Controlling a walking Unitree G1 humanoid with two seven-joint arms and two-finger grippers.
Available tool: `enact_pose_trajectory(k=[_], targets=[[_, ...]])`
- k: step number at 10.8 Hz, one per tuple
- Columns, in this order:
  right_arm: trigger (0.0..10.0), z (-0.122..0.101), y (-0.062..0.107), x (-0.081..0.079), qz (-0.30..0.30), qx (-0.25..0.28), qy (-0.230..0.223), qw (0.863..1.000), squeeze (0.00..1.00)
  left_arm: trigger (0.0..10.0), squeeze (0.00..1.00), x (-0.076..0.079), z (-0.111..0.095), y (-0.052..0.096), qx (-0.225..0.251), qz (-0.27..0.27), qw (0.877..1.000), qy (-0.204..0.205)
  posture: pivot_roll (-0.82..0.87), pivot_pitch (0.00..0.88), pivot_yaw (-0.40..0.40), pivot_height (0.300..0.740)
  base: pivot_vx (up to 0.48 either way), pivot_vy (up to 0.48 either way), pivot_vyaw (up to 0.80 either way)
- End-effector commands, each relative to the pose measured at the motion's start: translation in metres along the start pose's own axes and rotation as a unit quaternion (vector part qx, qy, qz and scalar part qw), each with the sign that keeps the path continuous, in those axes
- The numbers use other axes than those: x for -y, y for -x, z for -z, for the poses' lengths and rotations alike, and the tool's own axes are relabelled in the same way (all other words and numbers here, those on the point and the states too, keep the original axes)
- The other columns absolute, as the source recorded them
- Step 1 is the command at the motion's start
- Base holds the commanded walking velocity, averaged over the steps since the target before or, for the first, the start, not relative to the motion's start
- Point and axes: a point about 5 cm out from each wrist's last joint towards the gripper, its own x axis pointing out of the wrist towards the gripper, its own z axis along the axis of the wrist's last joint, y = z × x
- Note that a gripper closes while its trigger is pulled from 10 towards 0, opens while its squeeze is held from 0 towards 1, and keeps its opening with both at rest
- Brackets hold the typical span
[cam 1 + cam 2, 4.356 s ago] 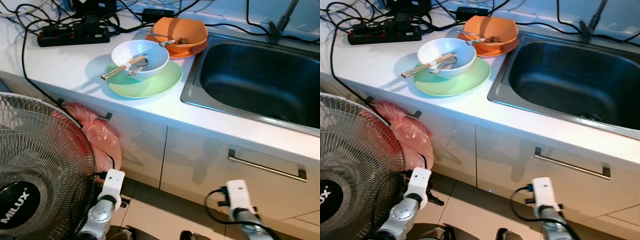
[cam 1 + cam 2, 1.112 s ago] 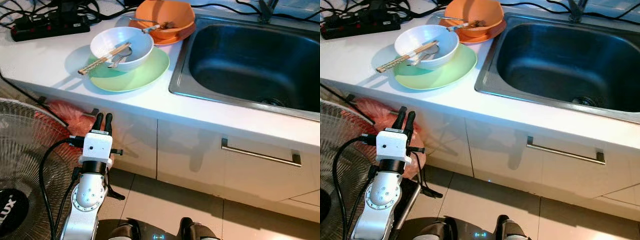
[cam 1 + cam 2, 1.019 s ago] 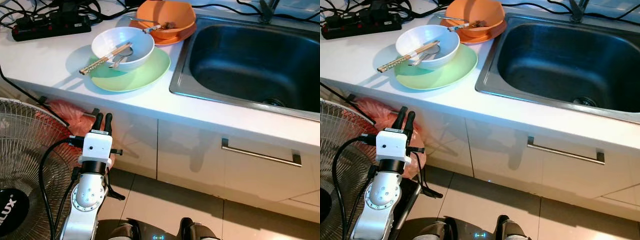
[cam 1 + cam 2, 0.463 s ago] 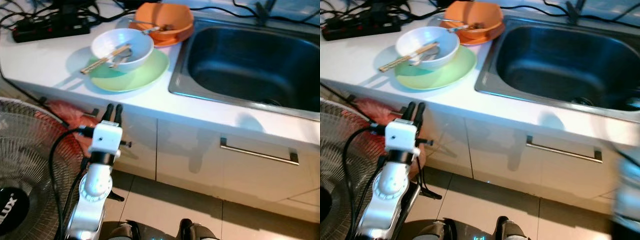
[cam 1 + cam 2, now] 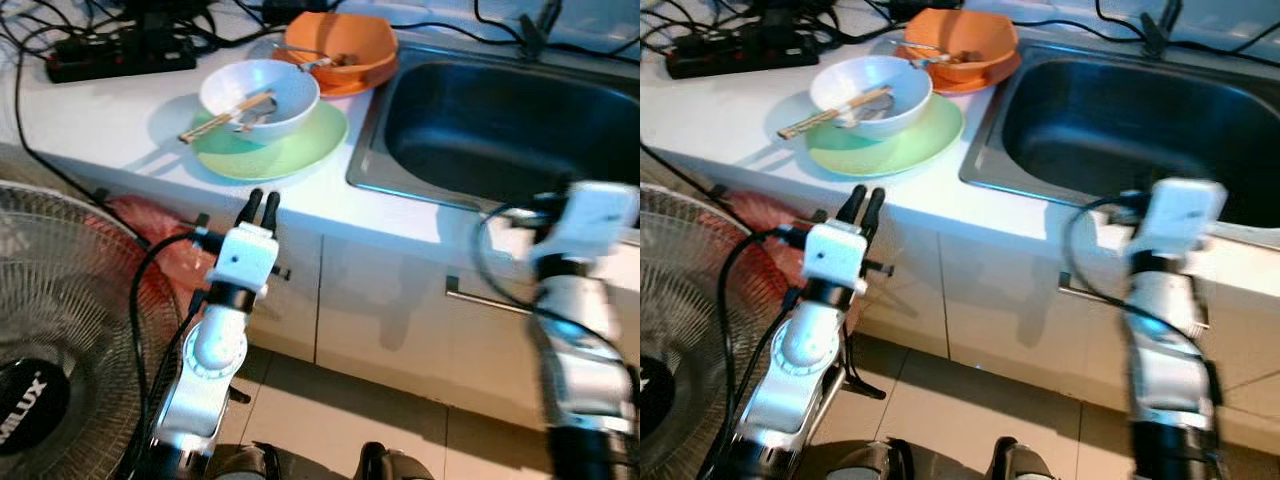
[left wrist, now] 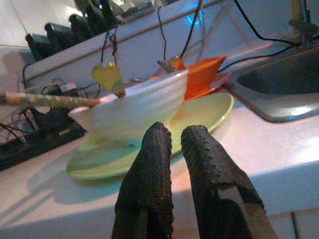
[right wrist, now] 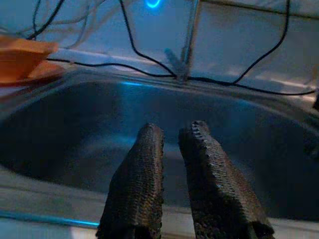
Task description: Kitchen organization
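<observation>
- White bowl (image 5: 259, 97) sits on the green plate (image 5: 272, 150), on the countertop (image 5: 110, 125) left of the sink; I see chopsticks (image 5: 226, 117) lying across the bowl, their ends sticking out past its left rim, with a spoon (image 5: 862, 112) inside beside them.
- Just beyond it I have an orange bowl (image 5: 340, 42) on an orange plate (image 5: 352, 86), with cutlery resting in it, close to the sink's far left corner.
- My left gripper (image 5: 262, 204) is raised in front of the counter edge, just near of the green plate, not touching it; through the left wrist view the two black fingers (image 6: 149, 174) sit close together with only a thin gap, holding nothing.
- My right gripper (image 7: 172, 149) is up at the near rim of the steel sink (image 5: 1160, 130); its fingers are likewise nearly together and empty, pointing across the basin toward the tap.
- Far left on the counter lies a black power strip (image 5: 120, 60) with tangled cables.
- Below, a drawer handle (image 5: 480, 300) is partly hidden by my blurred right arm.
- A standing fan (image 5: 70, 330) is at near left, a pink bag (image 5: 165, 245) behind it.
</observation>
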Motion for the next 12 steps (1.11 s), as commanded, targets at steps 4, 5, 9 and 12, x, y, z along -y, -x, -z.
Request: enact_pose_trajectory(k=[4,5,9,12], targets=[[10.0,0.005,0.000,-0.032,-0.061,0.001,-0.041,0.997,0.00,10.0,0.00,-0.004,-0.002,-0.022,0.012,-0.021,1.000,-0.013,-0.02,0.132,-0.005,0.740,0.000,0.000,0.00],[10.0,0.002,-0.002,-0.038,-0.074,0.008,-0.042,0.996,0.00,10.0,0.00,-0.007,-0.004,-0.029,0.020,-0.031,0.999,-0.016,-0.01,0.132,-0.006,0.740,0.000,0.000,0.00],[10.0,0.000,-0.006,-0.053,-0.098,0.018,-0.056,0.994,0.00,10.0,1.00,-0.013,-0.012,-0.050,0.049,-0.055,0.997,-0.020,-0.01,0.134,-0.009,0.740,0.000,0.000,0.00],[10.0,0.000,-0.007,-0.052,-0.094,0.021,-0.057,0.994,0.00,10.0,1.00,-0.005,-0.016,-0.049,0.062,-0.047,0.997,-0.011,-0.01,0.133,-0.008,0.740,0.000,0.000,0.00]])
